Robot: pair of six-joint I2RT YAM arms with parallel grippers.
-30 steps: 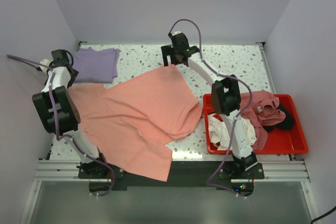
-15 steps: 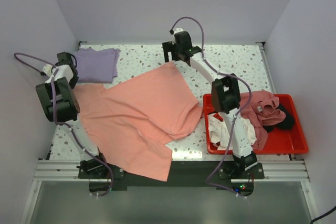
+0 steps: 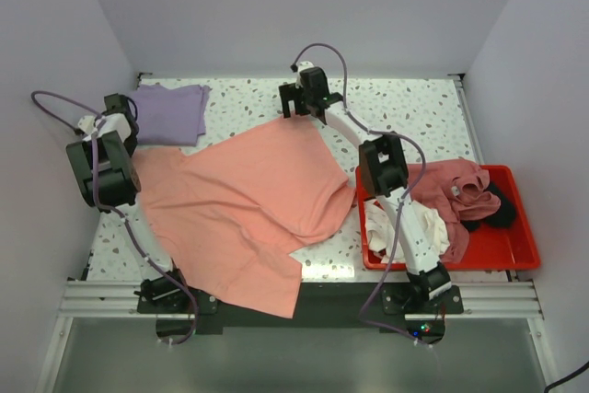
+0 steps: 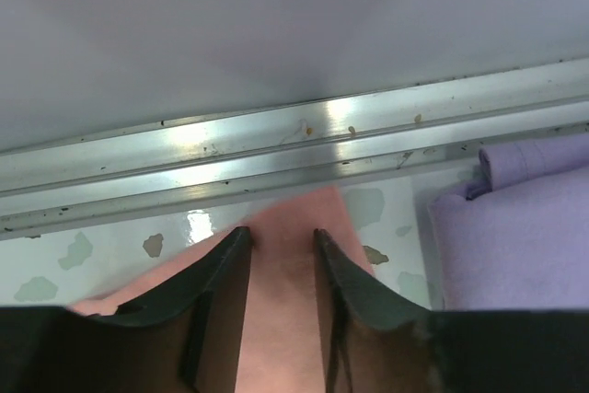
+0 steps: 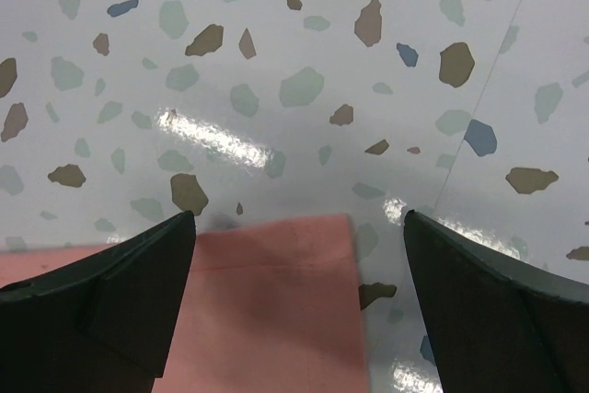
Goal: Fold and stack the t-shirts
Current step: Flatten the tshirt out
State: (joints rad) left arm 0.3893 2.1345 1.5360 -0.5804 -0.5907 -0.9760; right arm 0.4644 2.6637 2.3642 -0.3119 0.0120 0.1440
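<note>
The salmon-pink t-shirt [image 3: 248,200] lay spread loose across the desk [image 3: 414,108], not yet folded. Only the lavender t-shirt [image 3: 170,112] sat folded, at the far left corner. The other t-shirts [image 3: 456,192], white, dusty pink and black, were heaped in the red bin [image 3: 497,246], so most of the job was left. The left gripper [image 4: 281,246] was closing on the salmon cloth's far left corner beside the lavender one. The right gripper [image 5: 294,227] hung spread wide over another far corner, apparently not touching it.

no legible text, no labels, no numbers
</note>
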